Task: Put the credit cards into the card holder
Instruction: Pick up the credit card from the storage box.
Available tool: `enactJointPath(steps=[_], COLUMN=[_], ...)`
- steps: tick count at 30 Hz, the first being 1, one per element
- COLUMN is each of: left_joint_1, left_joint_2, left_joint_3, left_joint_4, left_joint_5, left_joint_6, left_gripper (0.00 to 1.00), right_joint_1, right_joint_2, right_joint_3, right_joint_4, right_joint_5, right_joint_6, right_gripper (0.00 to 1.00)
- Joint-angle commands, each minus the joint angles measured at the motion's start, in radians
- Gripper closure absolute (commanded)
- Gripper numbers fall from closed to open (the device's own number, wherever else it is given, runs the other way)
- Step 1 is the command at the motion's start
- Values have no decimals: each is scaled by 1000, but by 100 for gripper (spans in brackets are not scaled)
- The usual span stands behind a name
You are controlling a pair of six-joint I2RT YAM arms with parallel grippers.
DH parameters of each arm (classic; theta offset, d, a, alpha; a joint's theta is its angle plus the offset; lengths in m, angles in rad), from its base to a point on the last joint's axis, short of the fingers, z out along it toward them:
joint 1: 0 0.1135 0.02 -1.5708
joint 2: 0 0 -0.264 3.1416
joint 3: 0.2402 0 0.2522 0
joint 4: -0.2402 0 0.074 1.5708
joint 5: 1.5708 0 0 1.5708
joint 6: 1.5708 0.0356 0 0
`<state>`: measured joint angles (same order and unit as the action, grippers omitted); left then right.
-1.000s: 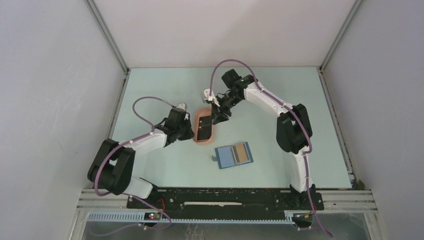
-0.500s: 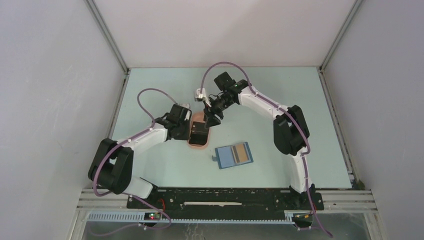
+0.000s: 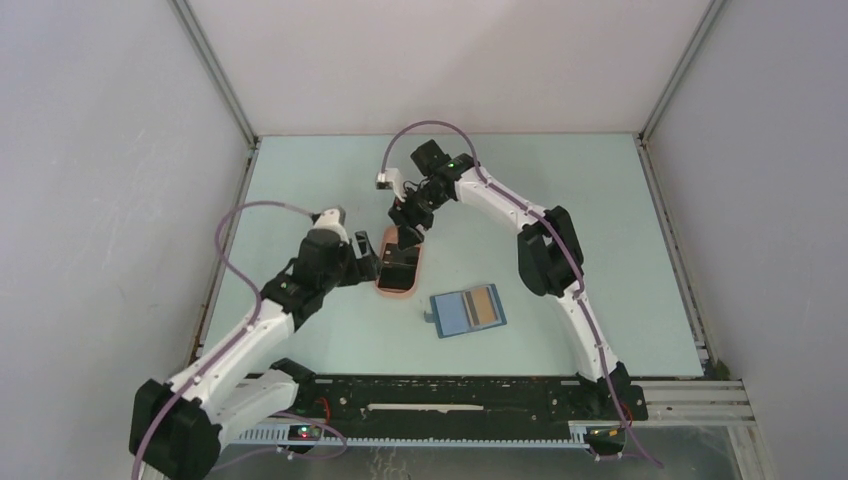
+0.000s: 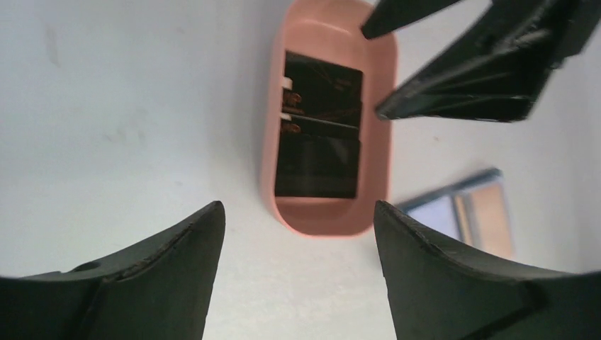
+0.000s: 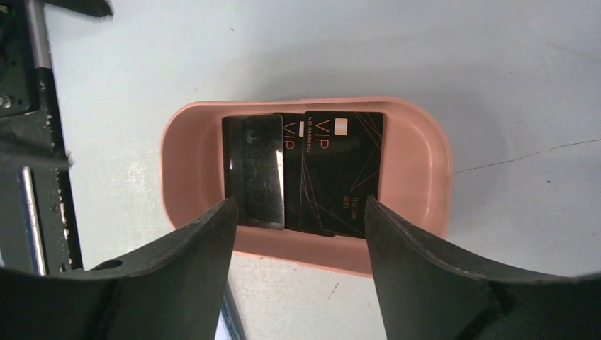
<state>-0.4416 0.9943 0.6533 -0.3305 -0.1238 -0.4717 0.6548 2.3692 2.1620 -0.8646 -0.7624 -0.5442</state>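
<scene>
Overlapping black credit cards (image 5: 339, 170) (image 4: 319, 134) (image 3: 399, 262) lie flat in a pink oval tray (image 5: 425, 170) (image 4: 326, 221) (image 3: 396, 288). The card holder (image 3: 458, 313) (image 4: 443, 212), a blue wallet, lies open on the table to the tray's right, with a tan-orange card (image 3: 483, 306) on its right half. My left gripper (image 4: 298, 209) (image 3: 367, 264) hovers open at the tray's left side, holding nothing. Above the tray's far end, my right gripper (image 5: 299, 204) (image 3: 408, 216) is open and empty, its fingers straddling the cards from above.
The right gripper's dark fingers (image 4: 468, 85) cross the top right of the left wrist view. The table's black front rail fills most of the left edge of the right wrist view. Pale walls enclose the light blue table (image 3: 560, 200) on three sides.
My left gripper has opened wide and drawn back to the left of the tray. My right gripper has opened further and moved left over the tray's far end. The tray has slid slightly nearer.
</scene>
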Motion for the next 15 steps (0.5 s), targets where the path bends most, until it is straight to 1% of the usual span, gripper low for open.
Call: enactJointPath(steps=[1,4,7,11,15], left_joint_1=[9,9,9,9,8], left_joint_2=[-73,-110,-132,-133,-79], left_joint_3=[-189,-307,-394,-421,-415], left_joint_4=[151,256,325,356,395], left_joint_5=[169,243,242,212,216], left_joint_6=[-247,-392,-490,-515,-537], left_gripper=[18,18,19,19,18], right_joint_1=[47,68,82,93,102], right_joint_2=[28,43,76,147,170], right_joint_3=[73,81,119,206,210], right_joint_4=[-62,-48,-47,-91,-97], right_joint_5=[108,186,231,261,296], right_joint_6=[30,37,44,57,59], right_gripper=[22,13,6,3,2])
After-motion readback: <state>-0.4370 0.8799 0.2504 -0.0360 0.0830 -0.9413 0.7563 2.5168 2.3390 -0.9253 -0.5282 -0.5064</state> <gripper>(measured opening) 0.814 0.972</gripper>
